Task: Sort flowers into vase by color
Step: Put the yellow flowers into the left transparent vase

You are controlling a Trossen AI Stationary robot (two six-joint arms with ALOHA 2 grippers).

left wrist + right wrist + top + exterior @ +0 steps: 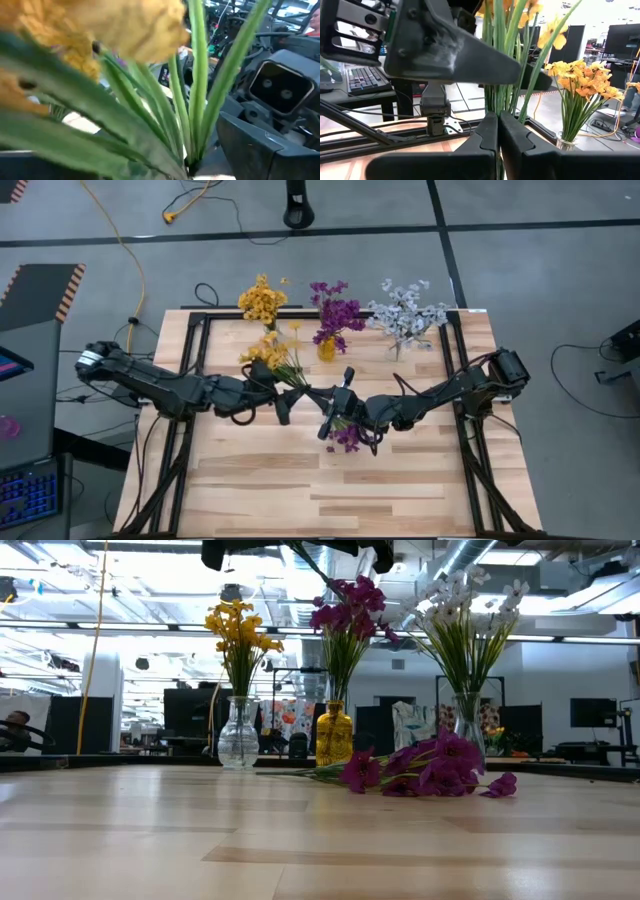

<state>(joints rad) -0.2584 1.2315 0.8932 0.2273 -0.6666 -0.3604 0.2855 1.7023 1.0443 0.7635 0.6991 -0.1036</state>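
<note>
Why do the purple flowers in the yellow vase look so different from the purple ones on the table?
The purple flowers in the yellow vase stand upright with stems tucked in; the purple flowers on the table lie flat on the wood. The vase bunch sits in the back row between the other vases; the loose bunch lies nearer the front. Both have purple blossoms and green stems.

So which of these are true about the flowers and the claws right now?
1. Loose purple blossoms lie on the pale wooden table. True.
2. The right claw is open and empty. False: it is shut on the green stems of a yellow flower sprig.
3. The yellow glass vase holds purple flowers. True.
4. The clear vase at the right end of the row stands empty. False: it holds white flowers.
5. The clear round-bellied vase holds yellow flowers. True.
</note>
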